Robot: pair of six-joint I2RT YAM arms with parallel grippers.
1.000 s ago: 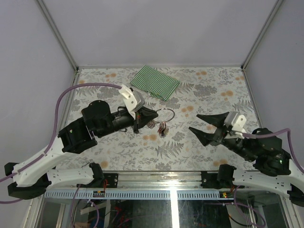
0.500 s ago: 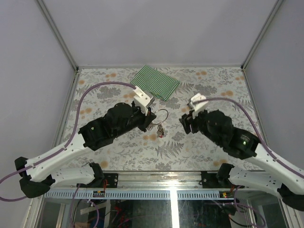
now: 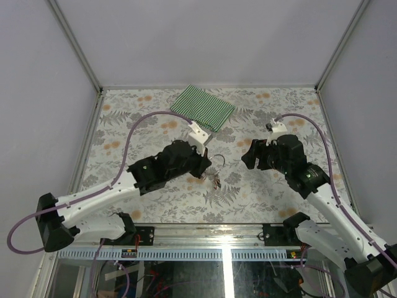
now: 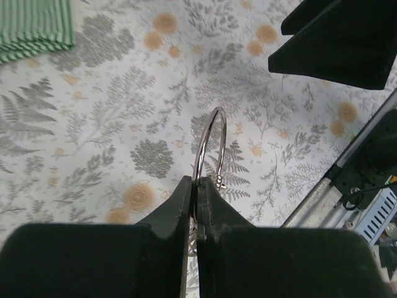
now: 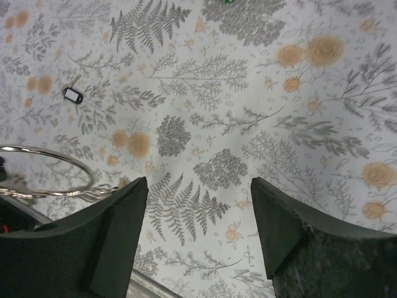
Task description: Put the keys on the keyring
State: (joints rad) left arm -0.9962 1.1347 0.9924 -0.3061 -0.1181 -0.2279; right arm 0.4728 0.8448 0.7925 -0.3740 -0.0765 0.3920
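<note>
At centre of the overhead view, the left end effector (image 3: 206, 166) pinches the keyring (image 4: 217, 110); to its right, the right end effector (image 5: 197, 186) stands spread. Black-tagged key (image 5: 73, 94): upper left, right-wrist view.

Glossy metal keyring (image 4: 203, 141), matt cloth (image 3: 203, 107)

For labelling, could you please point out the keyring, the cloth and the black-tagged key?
keyring (image 4: 199, 155), left wrist view, wire loop's left side.
cloth (image 3: 203, 107), top view, middle of the fabric.
black-tagged key (image 5: 73, 95), right wrist view, its black tag.
</note>
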